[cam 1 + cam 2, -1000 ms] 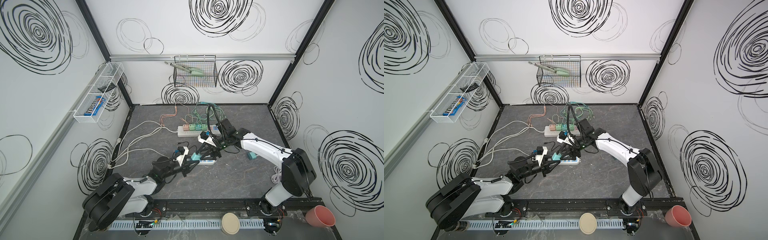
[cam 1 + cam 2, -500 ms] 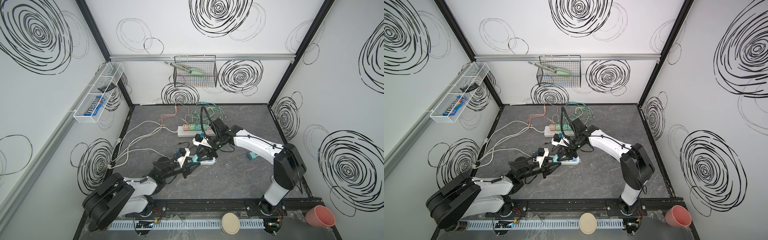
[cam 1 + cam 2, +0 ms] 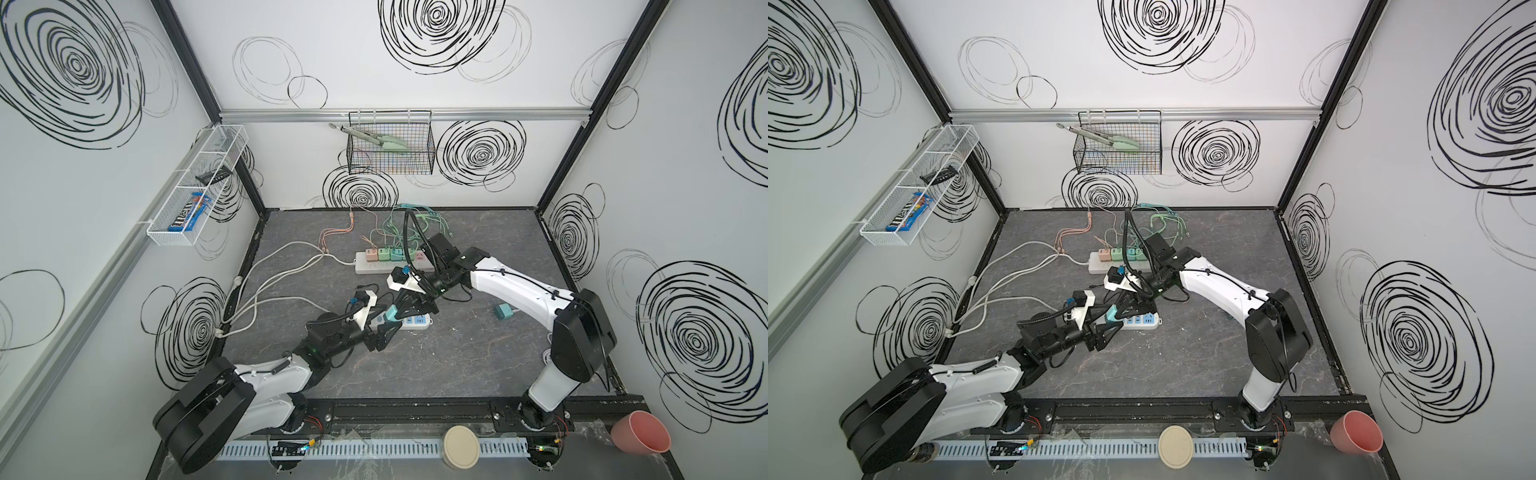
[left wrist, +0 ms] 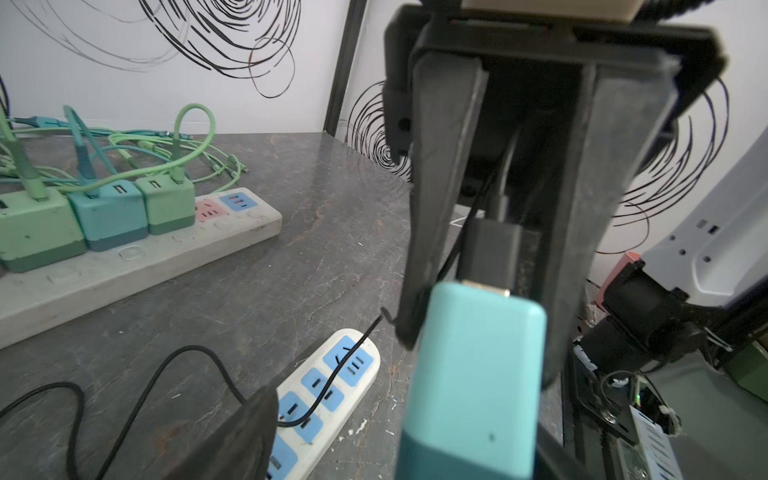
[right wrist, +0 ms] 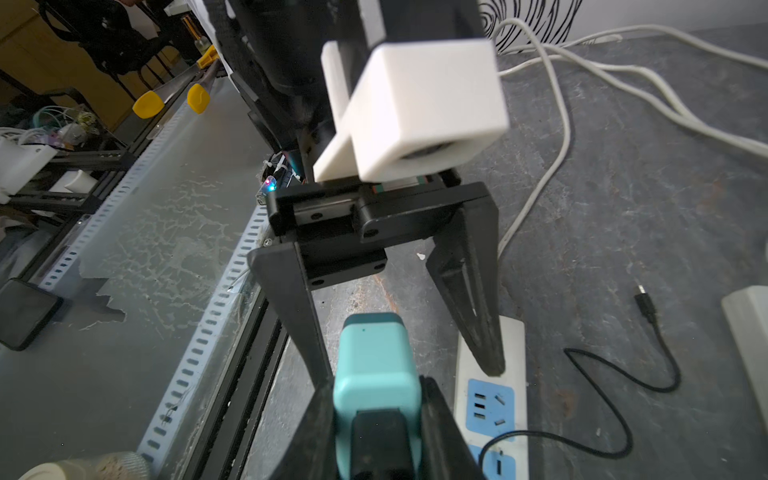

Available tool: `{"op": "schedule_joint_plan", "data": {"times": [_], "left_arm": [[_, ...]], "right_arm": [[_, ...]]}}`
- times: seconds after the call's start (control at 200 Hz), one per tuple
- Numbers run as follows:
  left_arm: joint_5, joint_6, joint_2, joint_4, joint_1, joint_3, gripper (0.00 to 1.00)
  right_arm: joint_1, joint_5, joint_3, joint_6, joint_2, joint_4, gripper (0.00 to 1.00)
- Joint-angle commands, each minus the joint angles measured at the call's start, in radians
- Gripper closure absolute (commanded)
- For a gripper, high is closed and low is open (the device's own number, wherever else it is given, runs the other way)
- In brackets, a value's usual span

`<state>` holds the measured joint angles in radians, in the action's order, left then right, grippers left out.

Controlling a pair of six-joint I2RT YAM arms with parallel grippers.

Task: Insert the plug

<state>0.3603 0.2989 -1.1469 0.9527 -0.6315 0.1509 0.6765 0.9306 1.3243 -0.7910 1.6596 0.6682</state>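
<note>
We pinch the plug (image 5: 374, 361) in the right gripper (image 5: 376, 409) by the strip (image 3: 417, 322); the left gripper (image 5: 409, 370) stands spread around it.

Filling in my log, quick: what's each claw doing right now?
Left claw: open, gripping nothing.
Right claw: closed on the teal charger.

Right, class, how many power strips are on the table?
2. The grey power strip lies toward the back wall, with chargers plugged in; the white power strip with blue sockets lies in front of it. None seems hidden.
</note>
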Motion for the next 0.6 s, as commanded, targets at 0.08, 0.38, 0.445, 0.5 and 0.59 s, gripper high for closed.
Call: {"op": "schedule_joint_plan", "data": {"times": [0.08, 0.38, 0.445, 0.5, 0.59], "left_arm": [[-0.153, 0.123, 0.050, -0.110, 0.003, 0.029, 0.18], [-0.203, 0.305, 0.105, -0.459, 0.045, 0.124, 0.25], [-0.165, 0.381, 0.098, -0.509, 0.074, 0.154, 0.24], [-0.124, 0.443, 0.078, -0.519, 0.088, 0.171, 0.24], [-0.056, 0.513, 0.019, -0.536, 0.099, 0.218, 0.23]], "right_arm": [[-0.030, 0.027, -0.065, -0.002, -0.108, -0.070, 1.00], [-0.058, 0.068, -0.130, 0.019, -0.188, -0.185, 1.00], [-0.059, 0.078, -0.141, 0.021, -0.197, -0.211, 1.00], [-0.060, 0.091, -0.151, 0.021, -0.206, -0.232, 1.00], [-0.060, 0.105, -0.168, 0.024, -0.219, -0.268, 1.00]]}}
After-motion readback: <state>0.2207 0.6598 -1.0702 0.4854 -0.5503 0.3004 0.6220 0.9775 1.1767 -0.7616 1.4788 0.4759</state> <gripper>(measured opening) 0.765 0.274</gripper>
